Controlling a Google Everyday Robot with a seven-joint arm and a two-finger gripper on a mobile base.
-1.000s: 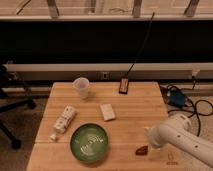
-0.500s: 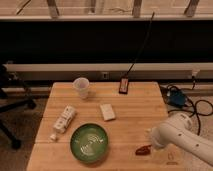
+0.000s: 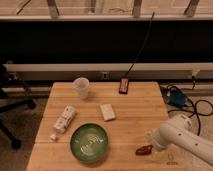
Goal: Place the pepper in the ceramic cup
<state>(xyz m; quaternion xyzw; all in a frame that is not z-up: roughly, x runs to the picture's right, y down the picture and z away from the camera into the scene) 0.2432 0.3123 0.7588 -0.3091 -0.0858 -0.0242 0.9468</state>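
Clock frame: read from the middle of the counter, twelve toward the far edge by the wall.
Counter: one light wooden counter (image 3: 130,107) of butcher-block planks.
Count of task things: one pepper, one cup.
Pepper: a small, elongated, glossy dark red pepper (image 3: 144,149), much smaller than the bowl.
Pepper position: at four o'clock, near the front right edge, lying flat on the wood with its long axis about left to right.
Cup: one small whitish tapered ceramic cup (image 3: 81,87) with no handle. It is wider at the rim and stands upright at eleven o'clock, well apart from the pepper.
Bowl: one wide, shallow green bowl (image 3: 89,143) at seven o'clock, between the tube and the pepper.
Other counter items: four. One white rectangular block (image 3: 107,112) lies just off the middle toward twelve. One white tube-like container (image 3: 64,120) lies on its side at nine o'clock. One small white cap lies near the tube's end. One flat black device (image 3: 124,85) sits at one o'clock, with a dark cable rising from it.
Arm: one thick white robot arm (image 3: 182,139), reaching in from the lower right corner.
Pincer: one pincer (image 3: 149,142) at the arm's tip, right at the pepper, on its one o'clock side.
Pincer state: open and closing; cannot tell whether it touches the pepper.
Surroundings: one black office chair (image 3: 10,107) beyond nine o'clock, and one blue object (image 3: 176,98) with cables on the floor beyond two o'clock.
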